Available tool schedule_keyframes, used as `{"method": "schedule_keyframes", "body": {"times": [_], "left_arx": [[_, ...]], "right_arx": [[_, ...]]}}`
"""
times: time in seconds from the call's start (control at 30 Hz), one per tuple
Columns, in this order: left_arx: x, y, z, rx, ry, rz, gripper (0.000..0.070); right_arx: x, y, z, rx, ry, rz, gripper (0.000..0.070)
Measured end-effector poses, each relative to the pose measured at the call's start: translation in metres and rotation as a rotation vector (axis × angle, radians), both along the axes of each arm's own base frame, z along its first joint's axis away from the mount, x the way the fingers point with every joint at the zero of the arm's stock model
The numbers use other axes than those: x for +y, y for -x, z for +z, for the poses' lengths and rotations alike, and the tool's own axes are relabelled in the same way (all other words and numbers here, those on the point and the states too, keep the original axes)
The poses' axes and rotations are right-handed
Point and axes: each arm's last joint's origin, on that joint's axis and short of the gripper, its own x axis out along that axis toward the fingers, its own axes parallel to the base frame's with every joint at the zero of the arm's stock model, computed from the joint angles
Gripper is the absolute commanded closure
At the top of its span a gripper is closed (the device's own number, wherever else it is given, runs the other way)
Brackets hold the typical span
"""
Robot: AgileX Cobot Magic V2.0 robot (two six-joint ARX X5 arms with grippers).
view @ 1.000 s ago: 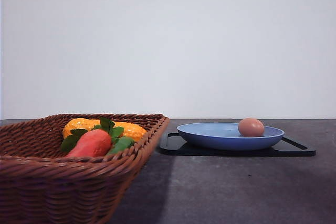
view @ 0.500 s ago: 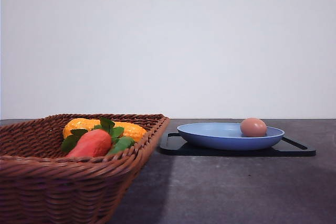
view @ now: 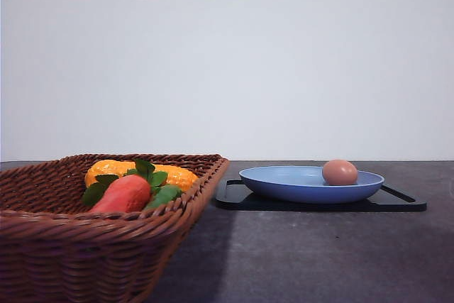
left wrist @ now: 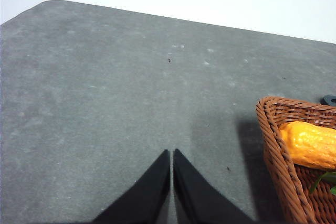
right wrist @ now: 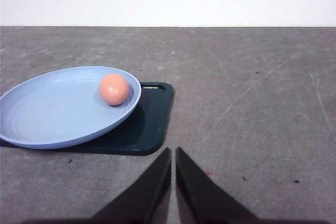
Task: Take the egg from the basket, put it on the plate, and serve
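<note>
The egg (right wrist: 114, 88) already lay on the plate (right wrist: 47, 119), ahead of the right gripper (right wrist: 173, 153); the right arm was likely nearer; both grippers' jaws sat together, the left gripper (left wrist: 171, 155) beside the basket (left wrist: 275, 150).

A: how was the left gripper (left wrist: 171, 153) sitting?
B: fingers pressed together, tips basically touching, held up off the table.
A: and the right gripper (right wrist: 173, 151)?
B: same deal, closed tight with nothing between them.
</note>
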Motion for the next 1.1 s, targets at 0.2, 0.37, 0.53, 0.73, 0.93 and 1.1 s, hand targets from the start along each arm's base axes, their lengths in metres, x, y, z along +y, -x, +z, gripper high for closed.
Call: {"method": "schedule_keyframes", "body": {"times": [0.2,0.37,0.53,0.73,0.93,1.1], "left_arx": [[0.0,0.0,0.0,0.0,0.0,0.0,0.07],[0.0,0.0,0.0,0.0,0.0,0.0,0.07],[0.0,0.0,0.0,0.0,0.0,0.0,0.07],[0.0,0.0,0.0,0.0,0.0,0.0,0.07],[0.0,0.0,0.0,0.0,0.0,0.0,0.07],[0.0,0.0,0.0,0.0,0.0,0.0,0.07]], "right_arx": [[0.0,0.0,0.0,0.0,0.0,0.0,0.07],[0.0,0.0,0.0,0.0,0.0,0.0,0.07],[0.0,0.0,0.0,0.0,0.0,0.0,0.07],[0.0,0.0,0.0,0.0,0.0,0.0,0.07],[0.0,0.0,0.0,0.0,0.0,0.0,0.07],[0.0,0.0,0.0,0.0,0.0,0.0,0.07]]}}
